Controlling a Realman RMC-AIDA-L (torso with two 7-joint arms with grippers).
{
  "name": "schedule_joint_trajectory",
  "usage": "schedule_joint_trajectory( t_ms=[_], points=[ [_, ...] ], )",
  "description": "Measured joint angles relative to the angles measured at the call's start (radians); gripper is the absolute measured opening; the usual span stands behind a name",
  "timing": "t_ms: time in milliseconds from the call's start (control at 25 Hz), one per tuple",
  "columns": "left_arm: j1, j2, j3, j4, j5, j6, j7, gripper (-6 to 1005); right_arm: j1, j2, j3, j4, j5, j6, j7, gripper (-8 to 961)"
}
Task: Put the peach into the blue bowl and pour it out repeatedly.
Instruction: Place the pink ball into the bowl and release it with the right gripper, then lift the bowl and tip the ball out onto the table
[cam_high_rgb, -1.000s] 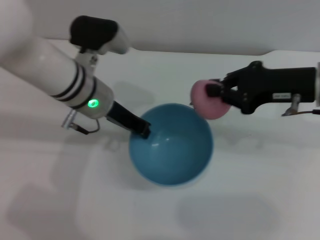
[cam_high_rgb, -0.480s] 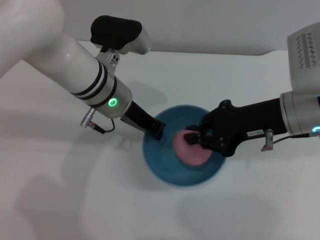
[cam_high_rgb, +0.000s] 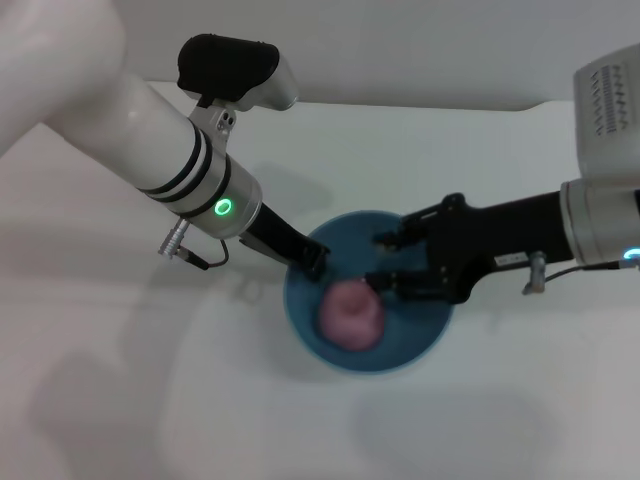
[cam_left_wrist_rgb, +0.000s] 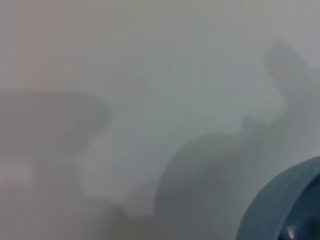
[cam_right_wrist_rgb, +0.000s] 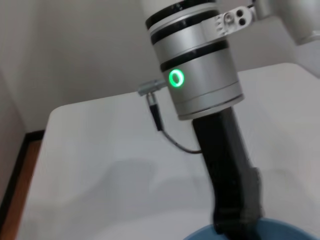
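Note:
The pink peach (cam_high_rgb: 351, 313) lies inside the blue bowl (cam_high_rgb: 420, 343) near the middle of the white table. My right gripper (cam_high_rgb: 382, 260) is open just above the bowl's right half, its fingers spread apart and the peach free below them. My left gripper (cam_high_rgb: 312, 262) is shut on the bowl's left rim and holds it. The bowl's rim also shows in the left wrist view (cam_left_wrist_rgb: 285, 210) and at the edge of the right wrist view (cam_right_wrist_rgb: 280, 234). The right wrist view shows my left gripper (cam_right_wrist_rgb: 235, 220) at that rim.
The white table (cam_high_rgb: 120, 400) spreads around the bowl. Its far edge (cam_high_rgb: 420, 105) runs along the back, with a grey wall behind. A table corner and brown floor (cam_right_wrist_rgb: 20, 190) show in the right wrist view.
My right gripper carried the peach from the bowl's far right rim over the bowl, then opened. The peach dropped into the bowl. The left arm shifted the bowl slightly right.

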Motion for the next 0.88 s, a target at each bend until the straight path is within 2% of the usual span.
schedule_joint_trajectory(
  t_ms=[80,200,280,400,560,720,880],
  points=[
    [0.007,0.001,0.000,0.001,0.000,-0.023,0.003,-2,-0.005,0.000,0.018,-0.001,0.003,0.009,0.004,363],
    [0.025,0.000,0.006,0.009,-0.002,-0.096,0.008,-2,-0.031,0.000,0.105,0.010,0.046,0.053,0.017,419],
    [0.044,0.001,0.016,0.013,-0.018,-0.165,0.009,-2,-0.063,-0.002,0.180,0.035,0.125,0.089,0.019,456],
    [0.081,0.005,0.023,0.014,-0.068,-0.286,0.019,-2,-0.120,-0.008,0.311,0.078,0.217,0.129,0.016,459],
    [0.144,0.001,0.040,0.012,-0.200,-0.495,0.093,-2,-0.176,-0.010,0.505,0.142,0.239,0.149,0.014,462],
    [0.197,0.002,0.153,0.008,-0.377,-0.721,0.195,-1,-0.227,-0.012,0.665,0.204,0.240,0.150,-0.006,466],
    [0.228,0.001,0.319,0.014,-0.427,-0.901,0.228,-1,-0.274,-0.012,0.781,0.240,0.240,0.147,-0.048,470]
  ],
)
